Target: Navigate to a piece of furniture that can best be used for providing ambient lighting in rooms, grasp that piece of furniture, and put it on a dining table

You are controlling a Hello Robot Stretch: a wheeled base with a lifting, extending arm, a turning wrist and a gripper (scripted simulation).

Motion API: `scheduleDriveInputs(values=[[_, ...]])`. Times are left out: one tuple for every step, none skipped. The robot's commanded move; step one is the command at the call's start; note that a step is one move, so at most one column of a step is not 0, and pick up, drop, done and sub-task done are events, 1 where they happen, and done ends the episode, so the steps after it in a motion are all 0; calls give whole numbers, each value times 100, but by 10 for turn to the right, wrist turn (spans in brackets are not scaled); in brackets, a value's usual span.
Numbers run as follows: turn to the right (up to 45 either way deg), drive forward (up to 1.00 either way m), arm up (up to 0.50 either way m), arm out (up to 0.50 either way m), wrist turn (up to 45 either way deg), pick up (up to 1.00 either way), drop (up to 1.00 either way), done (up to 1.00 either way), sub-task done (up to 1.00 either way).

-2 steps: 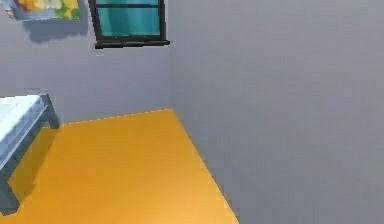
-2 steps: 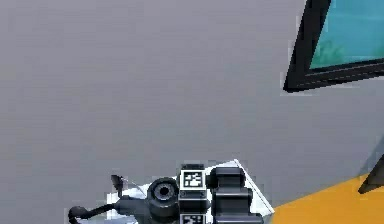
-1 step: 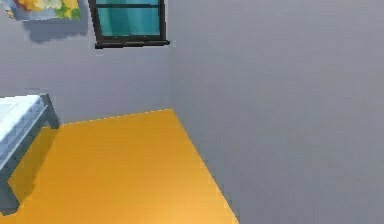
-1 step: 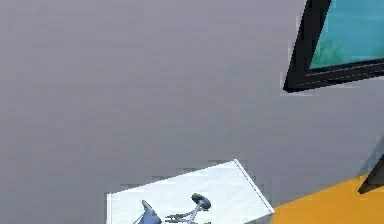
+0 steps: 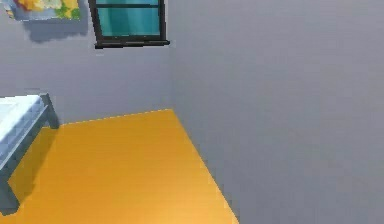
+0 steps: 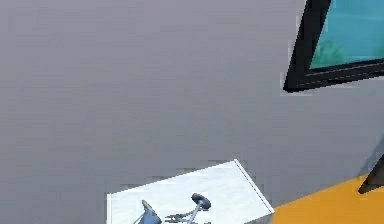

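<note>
Lamp-like shape [image 6: 176,211] spans white table [image 6: 235,186], dark head rightward

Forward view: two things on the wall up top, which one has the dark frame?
The window, right of the colourful picture: a dark frame surrounds its teal panes, while the picture has bright patches and no dark border.

orange floor [image 5: 130,170] w/ grey-blue furniture [image 5: 20,125] at left, white tabletop [image 6: 235,185] w/ small grey objs [image 6: 178,211]
</note>
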Motion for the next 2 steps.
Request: scheduleDriveInputs(values=[[0,0,10,0,0,0,0,0,0],[-450,0,0,0,0,0,0,0,0]])
